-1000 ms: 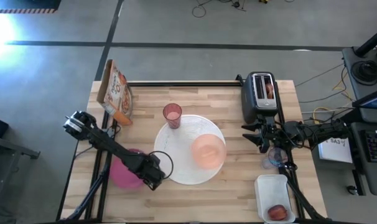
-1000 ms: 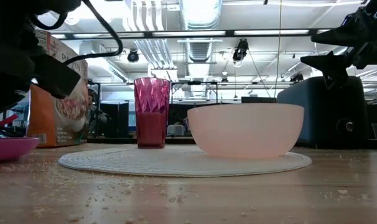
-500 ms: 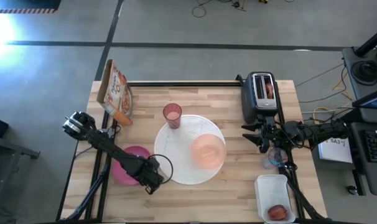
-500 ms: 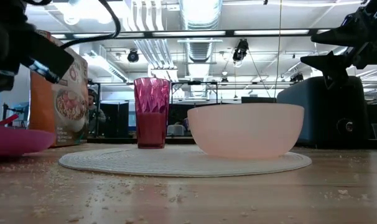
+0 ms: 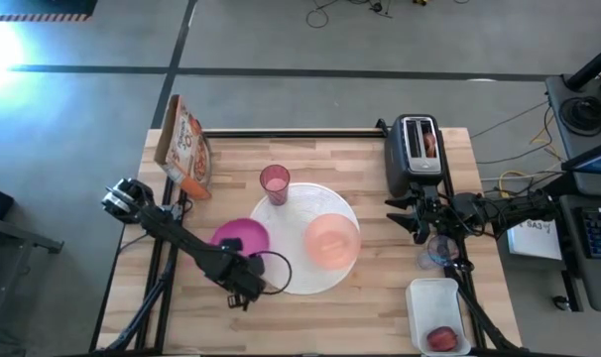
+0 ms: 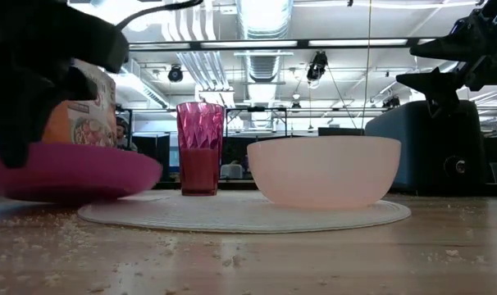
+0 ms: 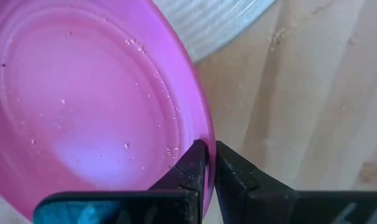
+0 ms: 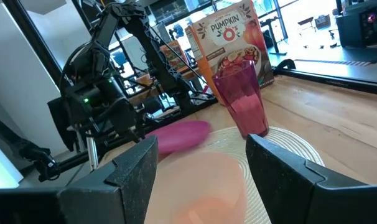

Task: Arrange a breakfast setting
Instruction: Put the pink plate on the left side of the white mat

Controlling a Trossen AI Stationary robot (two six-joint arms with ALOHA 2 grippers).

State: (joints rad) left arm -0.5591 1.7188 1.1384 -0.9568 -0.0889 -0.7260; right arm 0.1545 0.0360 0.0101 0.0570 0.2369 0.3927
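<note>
My left gripper (image 5: 244, 270) is shut on the magenta bowl (image 5: 240, 238), which hangs over the left edge of the large white plate (image 5: 289, 213). The bowl also shows in the low view (image 6: 68, 170). The peach bowl (image 5: 331, 241) rests by its base on the plate, and the pink tumbler (image 5: 274, 183) stands at the plate's far edge. My right gripper (image 5: 425, 228) is open and empty, just left of the clear cup (image 5: 442, 250). The red fruit (image 5: 442, 338) lies in the white tub (image 5: 437, 315). Bread (image 5: 429, 144) sticks out of the toaster's slot. My left gripper holds the magenta bowl by its rim (image 7: 205, 134) on the near side, one finger (image 7: 191, 168) inside the bowl and one (image 7: 235, 174) outside. The fingers come from the table's near side. The bowl is held about level, opening up, clear of the table.
A black-and-silver toaster (image 5: 416, 157) stands at the far right. A cereal box (image 5: 184, 147) stands at the far left corner. Crumbs lie scattered on the wooden table (image 6: 257, 258) near the front edge.
My left gripper has carried the magenta bowl up off the table and toward the right and far side, from the table's left near area to over the plate's left edge. The bowl stays about level.
</note>
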